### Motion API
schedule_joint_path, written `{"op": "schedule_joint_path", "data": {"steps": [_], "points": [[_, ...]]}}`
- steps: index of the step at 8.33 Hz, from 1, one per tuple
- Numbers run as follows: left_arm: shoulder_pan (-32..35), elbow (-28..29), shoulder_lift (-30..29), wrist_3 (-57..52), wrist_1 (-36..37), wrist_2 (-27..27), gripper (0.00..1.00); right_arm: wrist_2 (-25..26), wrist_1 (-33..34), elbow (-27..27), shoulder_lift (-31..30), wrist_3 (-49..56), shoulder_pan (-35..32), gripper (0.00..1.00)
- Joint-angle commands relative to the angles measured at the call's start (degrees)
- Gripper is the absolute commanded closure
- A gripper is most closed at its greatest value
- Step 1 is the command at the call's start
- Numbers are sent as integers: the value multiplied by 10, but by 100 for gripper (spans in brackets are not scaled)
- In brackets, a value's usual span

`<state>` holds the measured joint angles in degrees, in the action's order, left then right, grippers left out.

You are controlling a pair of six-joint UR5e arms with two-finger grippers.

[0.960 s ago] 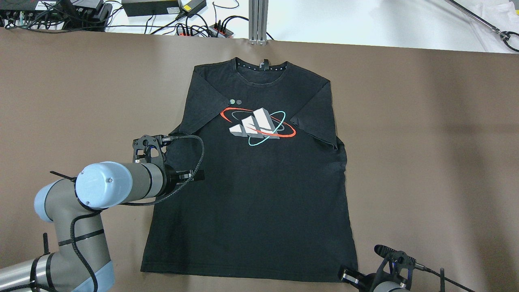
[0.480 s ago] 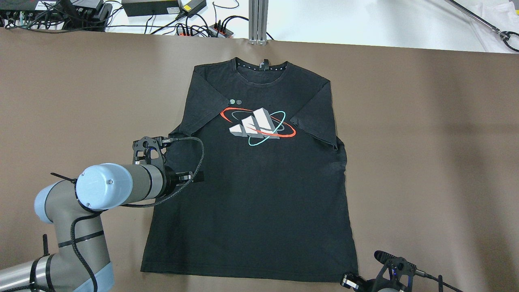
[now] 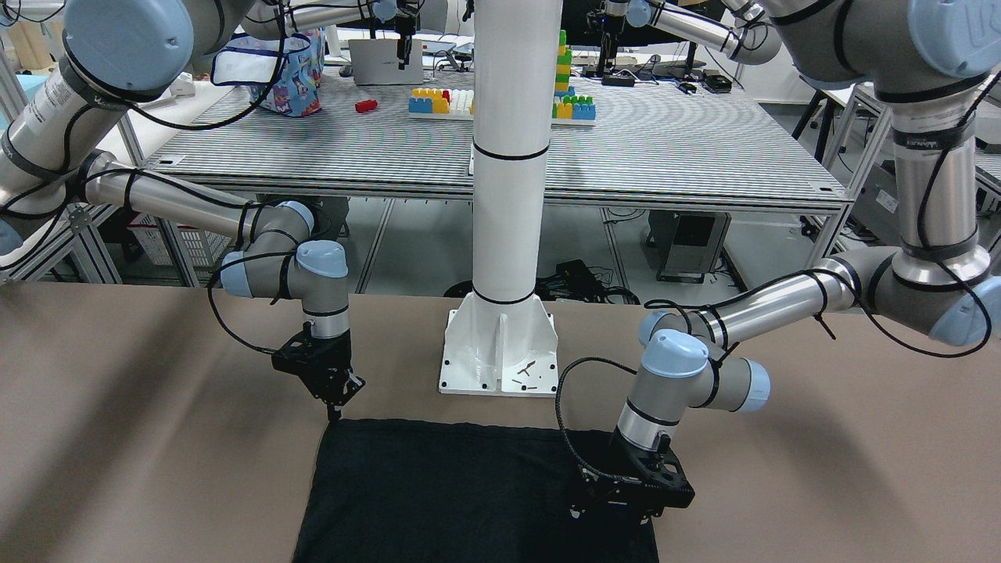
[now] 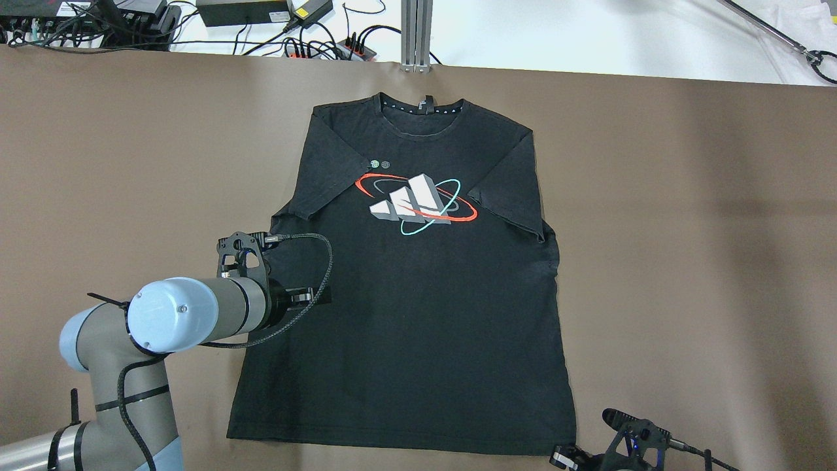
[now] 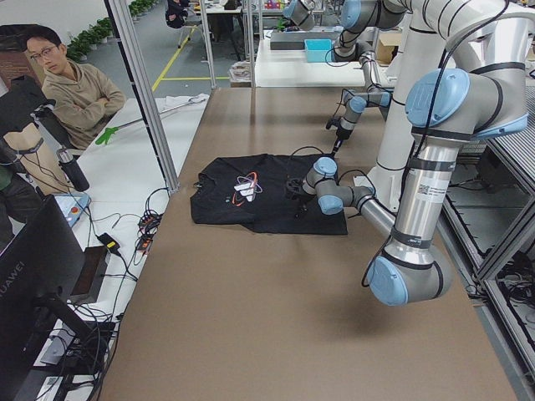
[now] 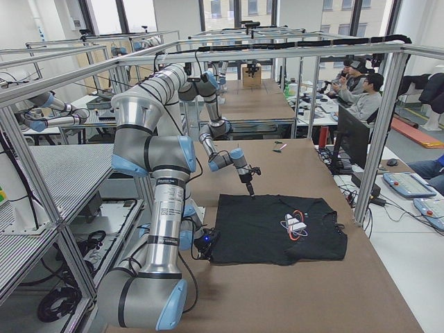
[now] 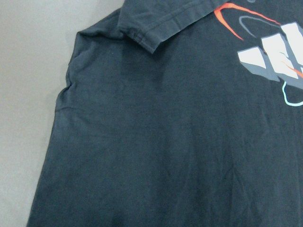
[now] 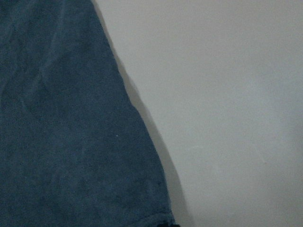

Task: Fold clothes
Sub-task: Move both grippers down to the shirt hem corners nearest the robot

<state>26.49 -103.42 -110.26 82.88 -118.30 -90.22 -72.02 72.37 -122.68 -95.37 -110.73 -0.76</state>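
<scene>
From the front, the clothes (image 3: 453,493), a black T-shirt, lie flat on the brown worktop (image 3: 117,438). The right gripper (image 3: 335,408) points down just at one hem corner (image 3: 332,428), while the left gripper (image 3: 626,500) hangs low over the opposite side. Overhead, the shirt's long axis runs away from the robot, and the left gripper is inside its edge below the sleeve (image 4: 314,190). I cannot tell how the left jaws stand; the right jaws are nearly closed.

1. The black T-shirt (image 4: 418,307) lies spread flat, front up, on the brown tabletop (image 4: 686,229).
2. Its collar points away from the robot and its hem lies nearest the robot.
3. Both short sleeves are folded in beside a red, white and teal chest print.
</scene>
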Motion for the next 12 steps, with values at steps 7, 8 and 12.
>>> {"op": "schedule_joint_path", "data": {"steps": [7,8,12], "points": [[-201,-146,198,167,0,176,28,0,0,-12,0,1,-2,100],[-225,-146,203,182,0,196,36,0,0,-12,1,1,-2,100],[-244,-148,219,199,0,211,45,1,0,-12,1,1,-2,100]]}}
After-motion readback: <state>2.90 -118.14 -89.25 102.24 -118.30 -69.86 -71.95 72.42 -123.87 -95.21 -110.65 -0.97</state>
